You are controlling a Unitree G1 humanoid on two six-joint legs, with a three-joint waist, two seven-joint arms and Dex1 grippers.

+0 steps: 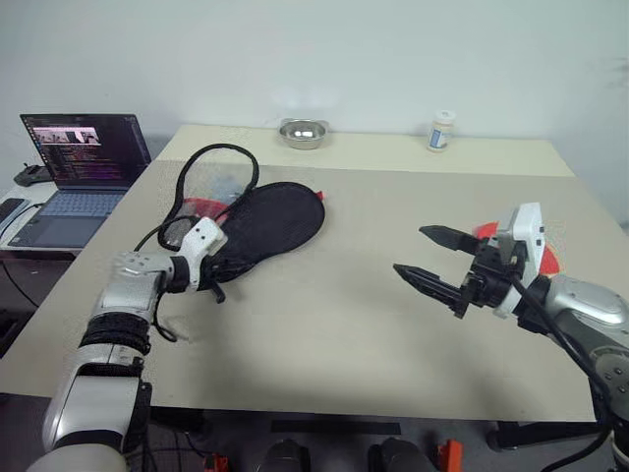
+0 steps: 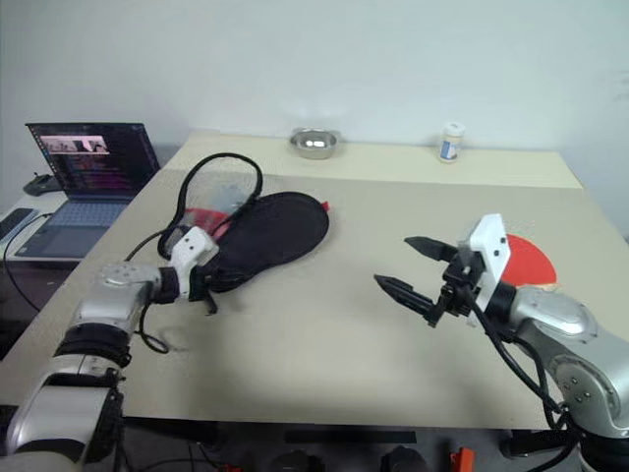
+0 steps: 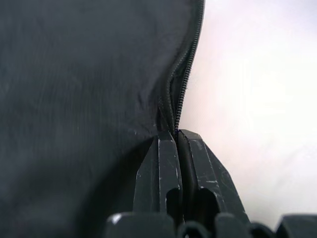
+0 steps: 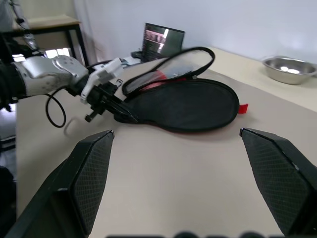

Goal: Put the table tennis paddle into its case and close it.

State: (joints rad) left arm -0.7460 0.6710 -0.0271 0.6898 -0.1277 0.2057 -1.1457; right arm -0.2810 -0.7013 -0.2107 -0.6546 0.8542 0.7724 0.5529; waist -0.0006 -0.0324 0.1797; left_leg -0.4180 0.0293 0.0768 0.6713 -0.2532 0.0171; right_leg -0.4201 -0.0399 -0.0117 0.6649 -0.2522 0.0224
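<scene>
my left jaws (image 1: 218, 287) are pressed together on the zipper edge of the case (image 1: 265, 224), pinching the black fabric near its narrow handle end; my left wrist view shows the zipper teeth running up from between my fingertips. my right jaws (image 1: 432, 258) hang spread wide above the table (image 1: 334, 324), well apart from the case and holding nothing.

the case lies flat on the left half of the table, its clear flap (image 1: 211, 182) standing up and open behind the black panel. it looks soft and light, so i judge it will fold and drag rather than hold its shape; the stitched zipper rim is the firmest place to take it, and a second hold would keep the mouth open.

the paddle (image 2: 526, 261) lies flat on the table behind my right arm, only part of its red face showing. i expect it to be stiff, light and grippy on the rubber, best taken by the handle, which i cannot see from here.

the table top is smooth, beige and bare in the middle. a metal bowl (image 1: 303, 132) and a small bottle (image 1: 442, 130) stand at the far edge; a laptop (image 1: 79, 167) sits on a side desk to my left, against a plain pale wall.
</scene>
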